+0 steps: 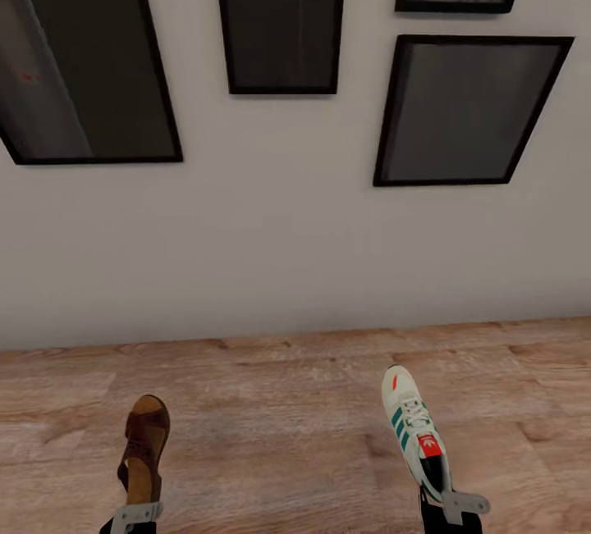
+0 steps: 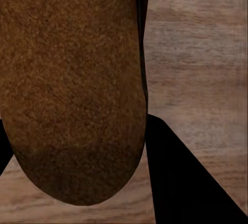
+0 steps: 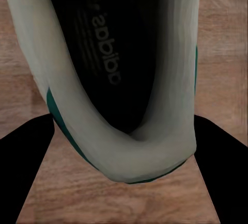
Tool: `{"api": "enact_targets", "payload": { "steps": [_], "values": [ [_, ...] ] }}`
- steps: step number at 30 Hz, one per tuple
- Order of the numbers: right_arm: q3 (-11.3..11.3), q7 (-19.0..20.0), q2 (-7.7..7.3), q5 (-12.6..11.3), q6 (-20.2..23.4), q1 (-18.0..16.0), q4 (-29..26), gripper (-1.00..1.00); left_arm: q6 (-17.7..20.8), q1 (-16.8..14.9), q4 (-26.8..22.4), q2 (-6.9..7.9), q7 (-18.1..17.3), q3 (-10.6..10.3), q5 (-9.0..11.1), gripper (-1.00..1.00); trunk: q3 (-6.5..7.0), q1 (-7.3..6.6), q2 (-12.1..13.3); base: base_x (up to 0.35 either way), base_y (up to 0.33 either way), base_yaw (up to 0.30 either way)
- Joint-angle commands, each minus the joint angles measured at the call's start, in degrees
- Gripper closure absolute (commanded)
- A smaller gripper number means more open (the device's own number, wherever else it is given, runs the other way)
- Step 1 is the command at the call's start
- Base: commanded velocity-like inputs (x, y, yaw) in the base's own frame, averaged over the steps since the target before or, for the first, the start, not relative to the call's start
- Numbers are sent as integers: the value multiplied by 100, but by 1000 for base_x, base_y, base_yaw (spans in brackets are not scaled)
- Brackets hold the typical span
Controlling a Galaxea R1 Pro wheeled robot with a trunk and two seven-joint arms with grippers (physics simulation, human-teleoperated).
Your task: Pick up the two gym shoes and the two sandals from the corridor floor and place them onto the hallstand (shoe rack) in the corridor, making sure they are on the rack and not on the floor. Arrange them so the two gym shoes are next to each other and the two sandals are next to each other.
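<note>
Above the light wood-plank floor (image 1: pixel 295 411) and before a pale wall (image 1: pixel 279 230) hung with four dark black-framed pictures (image 1: pixel 283 21), the left gripper (image 1: pixel 135 515) clasps a brown sandal (image 1: pixel 144 444) by the heel, the right gripper (image 1: pixel 460 508) a white gym shoe (image 1: pixel 414 427)

Quick count: one dark brown leather open sandal (image 1: pixel 144 448), and one white lace-up sneaker with green side stripes and a red tongue patch (image 1: pixel 415 435). So just one shoe of each kind. On the pale wall there are four black-framed dark pictures (image 1: pixel 281 20), though two or three run off the edge, so possibly more hang beyond.
</note>
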Motion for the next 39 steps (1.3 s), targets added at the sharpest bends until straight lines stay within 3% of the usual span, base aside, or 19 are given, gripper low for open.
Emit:
{"api": "enact_targets", "payload": {
  "steps": [1, 39],
  "values": [
    [-39, -23, 2, 62, -14, -6, 7, 100, -12, -4, -1, -5, -47, 36, -40, 100, -4, -1, -2, 0, 0, -300],
    [-39, -23, 20, 62, -14, -6, 7, 100, 6, -5, 4, -22, -47, 12, -31, 100, -4, -1, -2, 0, 0, -300]
  ]
}}
